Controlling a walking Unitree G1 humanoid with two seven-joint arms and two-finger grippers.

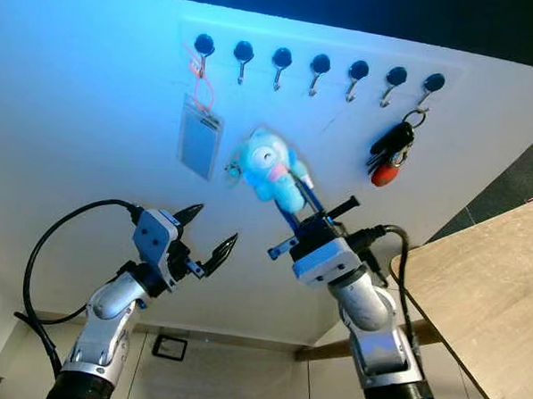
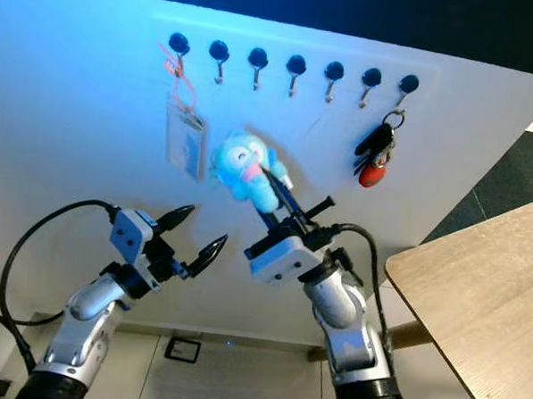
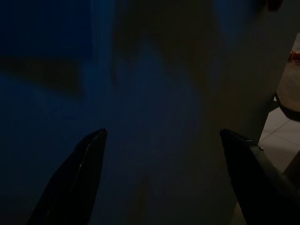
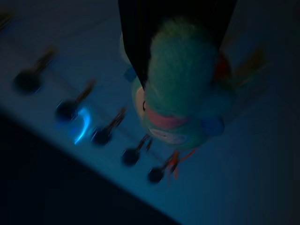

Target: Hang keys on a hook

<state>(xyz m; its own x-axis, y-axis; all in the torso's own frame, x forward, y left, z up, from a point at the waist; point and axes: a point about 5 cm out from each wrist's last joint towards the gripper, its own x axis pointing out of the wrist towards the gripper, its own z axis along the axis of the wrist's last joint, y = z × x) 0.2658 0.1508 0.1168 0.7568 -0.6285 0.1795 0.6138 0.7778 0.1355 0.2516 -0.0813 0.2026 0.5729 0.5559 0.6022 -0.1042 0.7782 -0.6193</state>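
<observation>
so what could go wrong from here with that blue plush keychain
1. The right pincer grips the blue plush keychain by its soft body, and the small ring at its side hangs loose, so catching a hook could be fiddly.
2. The badge holder hangs just beside the plush; a lift toward the nearest hooks may knock it.
3. The plush blocks much of the right wrist view, so aiming there looks hard.

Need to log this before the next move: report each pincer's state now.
Left pincer: open, holding nothing, raised below the hook rail.
Right pincer: shut on the blue plush keychain, held up near the wall.
</observation>
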